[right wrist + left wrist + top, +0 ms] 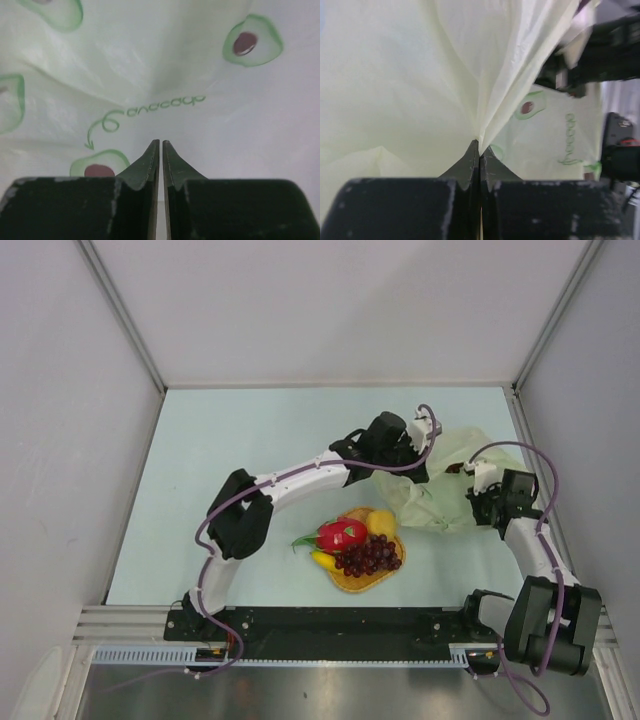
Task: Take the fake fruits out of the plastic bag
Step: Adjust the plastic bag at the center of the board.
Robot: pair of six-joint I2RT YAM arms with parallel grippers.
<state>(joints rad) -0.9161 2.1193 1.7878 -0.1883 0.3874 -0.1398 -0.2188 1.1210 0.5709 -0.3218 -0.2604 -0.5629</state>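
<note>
Orange woven mat (pixel 362 584) sits at lower centre of the top view, bearing the dragon fruit (pixel 341 534), lemon (pixel 380 522), banana (pixel 322 560) and grape bunch (pixel 370 555). All four are outside the plastic bag (pixel 440 498), which lies crumpled just right of the mat. Around them are a pale mint tabletop (pixel 230 460) and plain grey walls (pixel 330 310). The bag's longer spread runs roughly left to right between the grippers. The left gripper (pixel 480 149) pinches a gathered fold of film, and the right gripper (pixel 160 144), closed to a slit, has film spread flat beyond its tips.
</note>
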